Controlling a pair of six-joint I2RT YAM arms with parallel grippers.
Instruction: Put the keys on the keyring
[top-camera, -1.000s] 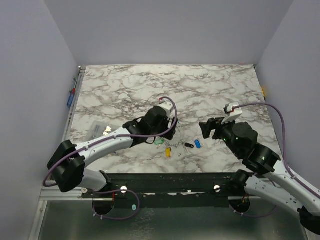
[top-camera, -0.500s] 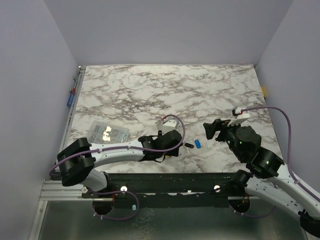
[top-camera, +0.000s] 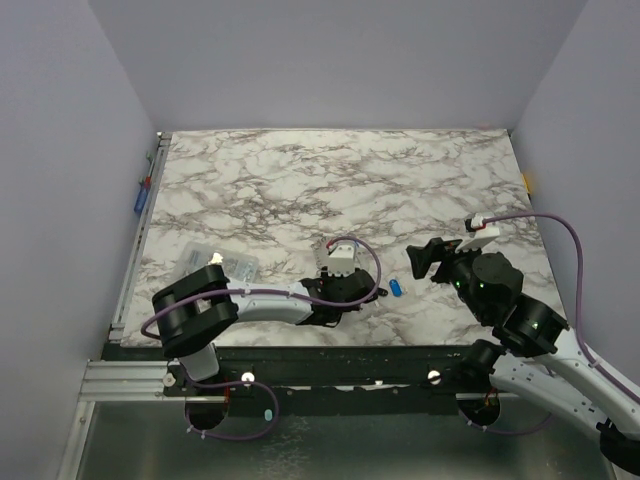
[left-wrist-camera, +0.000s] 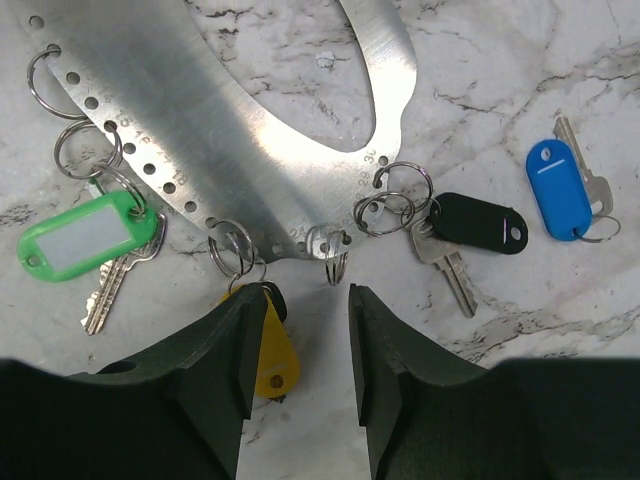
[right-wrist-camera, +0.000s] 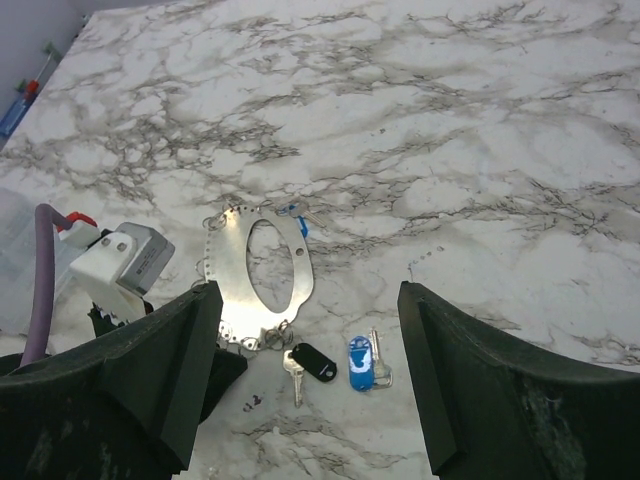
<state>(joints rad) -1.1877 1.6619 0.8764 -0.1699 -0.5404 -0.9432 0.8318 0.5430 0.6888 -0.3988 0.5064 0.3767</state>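
left gripper (left-wrist-camera: 300, 300) low over keyring (left-wrist-camera: 200, 100) by worktop's (top-camera: 260, 180) near edge, fingers narrowly parted beside yellow key tag (left-wrist-camera: 277, 350), clamping nothing, right gripper (right-wrist-camera: 308, 292) spread wide, empty

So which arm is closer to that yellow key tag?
Left. The left gripper sits right over the yellow tag, which peeks out beside one finger; the right gripper hangs farther off, beyond the blue tag.

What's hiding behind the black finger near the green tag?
A yellow key tag, by a small ring on the keyring. The left gripper covers part of it; any key there is hidden.
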